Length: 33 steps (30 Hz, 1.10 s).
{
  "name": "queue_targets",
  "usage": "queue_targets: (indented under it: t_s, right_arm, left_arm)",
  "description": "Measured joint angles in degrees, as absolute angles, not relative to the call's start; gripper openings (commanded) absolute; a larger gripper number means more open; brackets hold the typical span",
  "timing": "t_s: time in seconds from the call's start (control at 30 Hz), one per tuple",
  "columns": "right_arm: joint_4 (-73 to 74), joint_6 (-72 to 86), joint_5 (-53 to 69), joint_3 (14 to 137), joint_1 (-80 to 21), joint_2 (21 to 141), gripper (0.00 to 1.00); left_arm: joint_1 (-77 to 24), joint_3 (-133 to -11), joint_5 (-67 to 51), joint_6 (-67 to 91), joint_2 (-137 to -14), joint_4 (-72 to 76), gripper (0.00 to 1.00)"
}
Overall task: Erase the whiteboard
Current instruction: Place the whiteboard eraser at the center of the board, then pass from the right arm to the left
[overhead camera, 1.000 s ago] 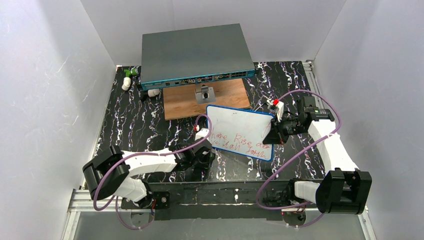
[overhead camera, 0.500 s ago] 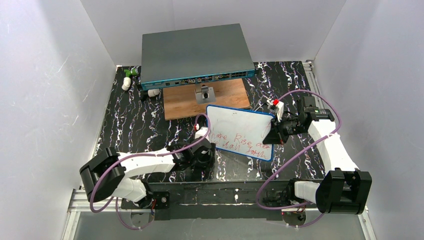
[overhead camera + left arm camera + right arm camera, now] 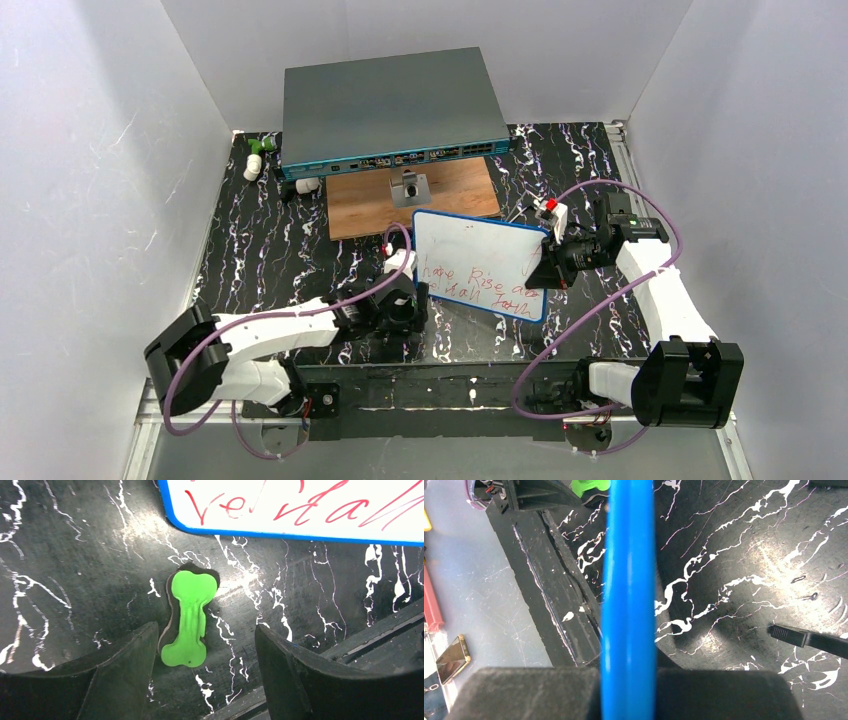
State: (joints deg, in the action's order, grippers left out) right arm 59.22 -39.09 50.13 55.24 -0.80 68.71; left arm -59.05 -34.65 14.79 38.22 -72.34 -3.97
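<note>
The whiteboard [image 3: 480,262], white with a blue frame and red handwriting along its near part, is held tilted over the black marbled table. My right gripper [image 3: 548,262] is shut on its right edge; the right wrist view shows the blue frame [image 3: 629,580] pinched between the fingers of the gripper [image 3: 629,680]. My left gripper [image 3: 404,308] is open, low by the board's near left corner [image 3: 300,505]. In the left wrist view a green bone-shaped eraser [image 3: 189,617] lies on the table between the open fingers, close to the left finger [image 3: 130,665]; the gripper [image 3: 205,632] is empty.
A large grey-teal network switch [image 3: 390,110] stands at the back, partly on a brown wooden board [image 3: 440,212] with a small grey part [image 3: 408,187]. Small white and green pieces [image 3: 256,156] lie back left. A white, red-tipped item [image 3: 550,210] is near the right gripper.
My left arm has risen slightly and the gripper has opened wider, staying by the whiteboard's near left corner. The right gripper and the board have stayed put.
</note>
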Motion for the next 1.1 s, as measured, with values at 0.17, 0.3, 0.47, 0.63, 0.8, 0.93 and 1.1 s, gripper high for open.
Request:
queue_targets:
  t_s: [0.17,0.3,0.47,0.63,0.8,0.93,1.1]
  right_arm:
    - [59.86,-39.97,50.46,55.24,-0.75,68.71,0.01]
    - [60.60,-41.67,50.76,55.27,-0.75,68.71,0.01]
    - [64.05,-44.29,51.53,57.36,-0.99,70.32,0.01]
    - [66.19,-46.89,53.56,61.08,-2.52,74.00,0.01]
    - [67.40,-47.94,54.85,62.67,-3.81,76.84,0.01]
    - [69.23,-48.77,56.60,65.63,-4.23,78.81,0.01]
    - [70.70,-49.95,60.75,67.09,-5.17,79.94,0.01]
  left_arm:
    - [-56.58,-34.24,13.74,34.17,-64.93,-4.82,0.91]
    - [-49.56,-30.39,7.88,31.16,-52.01,-1.08,0.98]
    - [-39.35,-24.69,-2.66,30.04,-40.56,3.57,0.98]
    - [-30.28,-17.63,-15.03,32.84,-41.32,12.62,0.98]
    - [-23.70,-13.50,-24.73,37.76,-50.92,25.61,0.98]
    - [-21.50,-13.47,-29.41,39.18,-58.22,35.86,0.98]
    - [-21.47,-13.47,-32.86,37.98,-61.36,47.03,0.96]
